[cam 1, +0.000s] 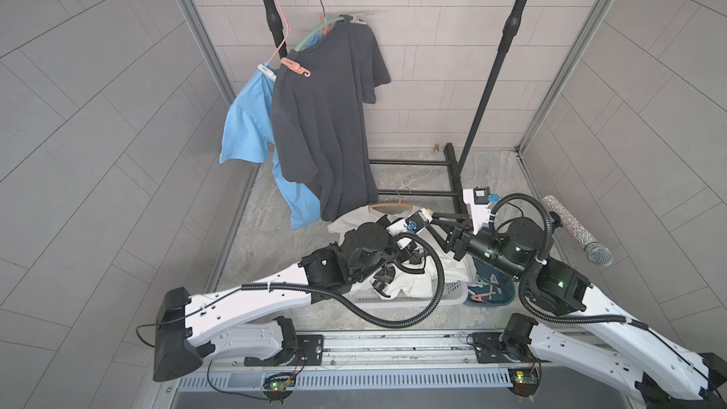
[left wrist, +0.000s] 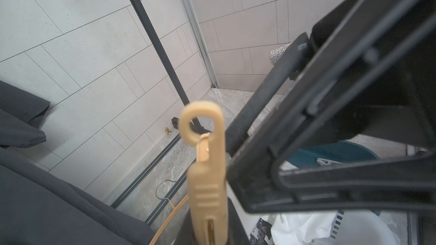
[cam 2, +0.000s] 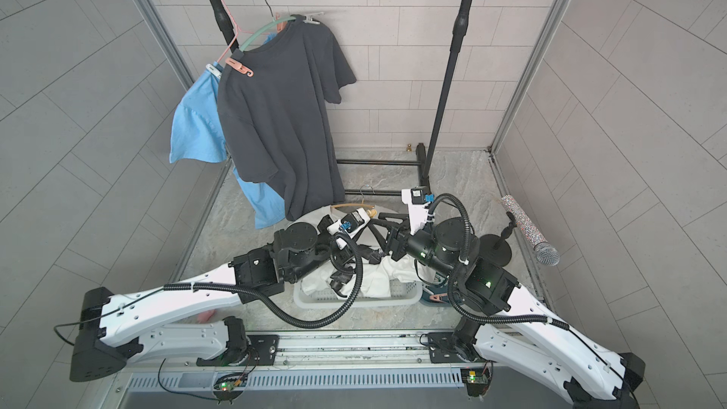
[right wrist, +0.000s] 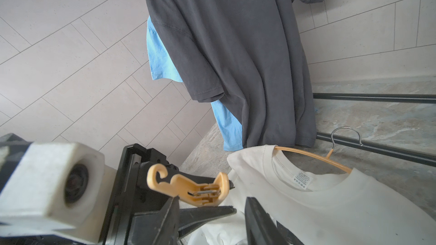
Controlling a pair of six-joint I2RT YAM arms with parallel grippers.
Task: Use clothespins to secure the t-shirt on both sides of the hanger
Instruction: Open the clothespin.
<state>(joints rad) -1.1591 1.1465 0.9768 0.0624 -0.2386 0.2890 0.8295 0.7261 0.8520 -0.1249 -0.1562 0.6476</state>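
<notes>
In both top views the left claw (cam 1: 429, 215) sat just right of the frame's centre, clamped on a yellow peg (cam 2: 369, 213). The right claw (cam 1: 440, 232) reached in from the right with its tips at the peg. We could not tell there whether they touched it. Below them, at lower centre, the white shirt (cam 1: 413, 277) spilled over a basket (cam 1: 393, 300). More pegs (cam 1: 483, 297) lay in a blue tub (cam 1: 507, 289) to the basket's right.

In the left wrist view the peg (left wrist: 207, 185) stood up out of its claw, ring end outward. One finger (left wrist: 262, 104) of the right claw ran just beside it.

In the right wrist view the right claw's fingers (right wrist: 169, 218) stood apart, holding nothing, the gap wider than the peg. The peg (right wrist: 188, 188) lay crosswise just past their tips, pinched by the left claw. Beyond it lay the white shirt on its hanger (right wrist: 313, 156).
</notes>
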